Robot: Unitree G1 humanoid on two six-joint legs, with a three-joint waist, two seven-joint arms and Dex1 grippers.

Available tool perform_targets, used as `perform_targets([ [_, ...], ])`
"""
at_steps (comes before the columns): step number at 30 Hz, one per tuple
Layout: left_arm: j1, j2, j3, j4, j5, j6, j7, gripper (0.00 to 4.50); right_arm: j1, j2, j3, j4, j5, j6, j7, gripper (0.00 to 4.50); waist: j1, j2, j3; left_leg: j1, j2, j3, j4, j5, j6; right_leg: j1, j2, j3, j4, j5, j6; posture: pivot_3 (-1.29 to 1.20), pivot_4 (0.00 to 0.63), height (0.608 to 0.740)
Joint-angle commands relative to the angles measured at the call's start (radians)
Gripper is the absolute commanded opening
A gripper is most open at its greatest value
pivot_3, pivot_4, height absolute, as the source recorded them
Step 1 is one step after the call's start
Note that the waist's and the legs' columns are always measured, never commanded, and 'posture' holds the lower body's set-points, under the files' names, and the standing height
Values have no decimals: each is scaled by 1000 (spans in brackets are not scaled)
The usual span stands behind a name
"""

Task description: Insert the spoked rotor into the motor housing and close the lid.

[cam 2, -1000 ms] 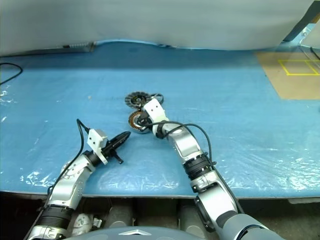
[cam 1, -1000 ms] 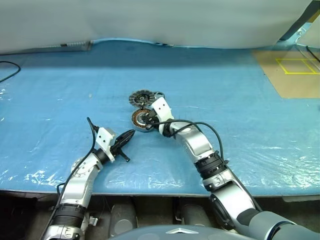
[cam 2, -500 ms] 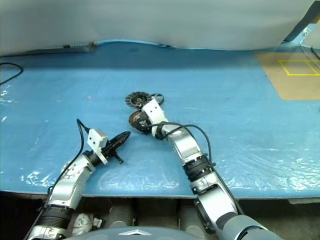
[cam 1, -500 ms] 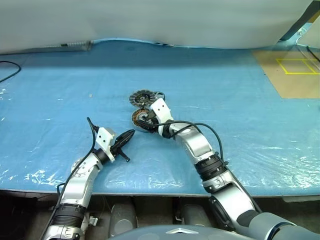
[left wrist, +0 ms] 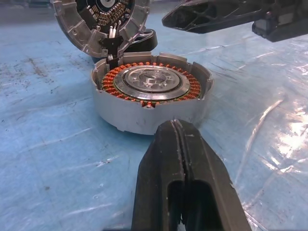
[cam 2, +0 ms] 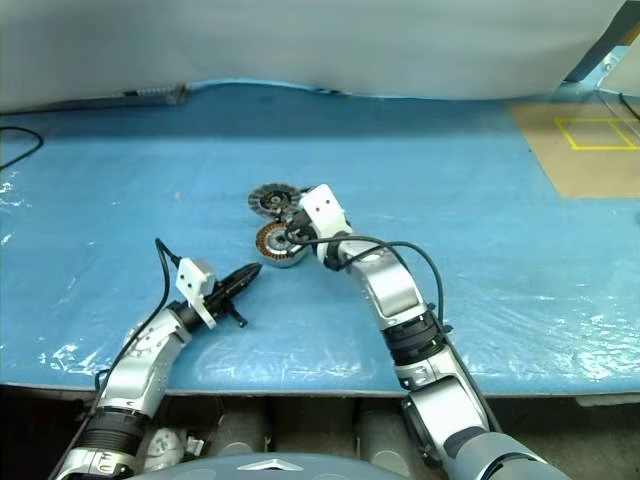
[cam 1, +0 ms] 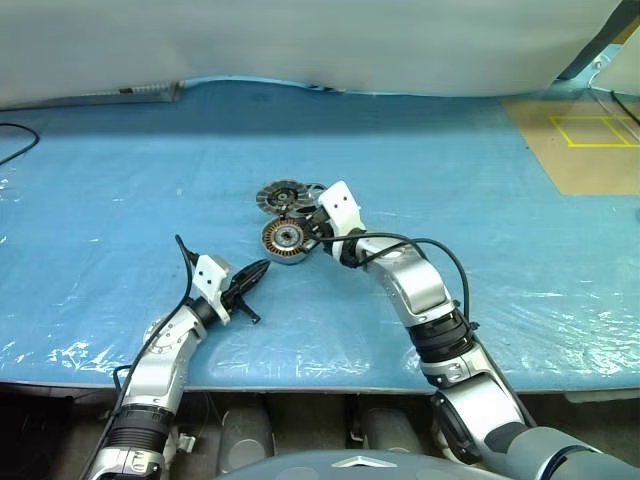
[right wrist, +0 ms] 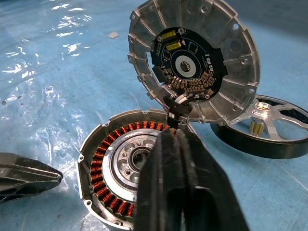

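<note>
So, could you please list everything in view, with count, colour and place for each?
motor housing: one, silver drum with copper-orange windings, mid-table on the blue sheet, open-topped
lid: one, silver-grey with dark centre, tilted up at the housing's far edge, joined by short wires
spoked rotor: one, black rim with silver spokes, flat on the sheet beside the lid
blue sheet: one, covers the table
black cable: one, left table edge
brown board with yellow square: one, far right
left gripper: black, shut, empty, near the housing
right gripper: black, shut, empty, over the housing
</note>
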Motion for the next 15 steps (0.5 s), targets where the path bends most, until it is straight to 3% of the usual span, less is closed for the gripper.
perform_targets([
  [1, -4, -2, 4, -5, 0, -26, -3, 0, -20, 15, 28, 18, -17, -39, -3, 39, 0, 0, 0, 0, 0, 0, 0, 0, 0, 0, 0, 0, 0, 0, 0, 0, 150, 740],
  [15, 1, 0, 12, 34, 3, -63, -3, 0, -69, 43, 72, 152, -62, -116, 11, 39, 0, 0, 0, 0, 0, 0, 0, 0, 0, 0, 0, 0, 0, 0, 0, 0, 150, 740],
])
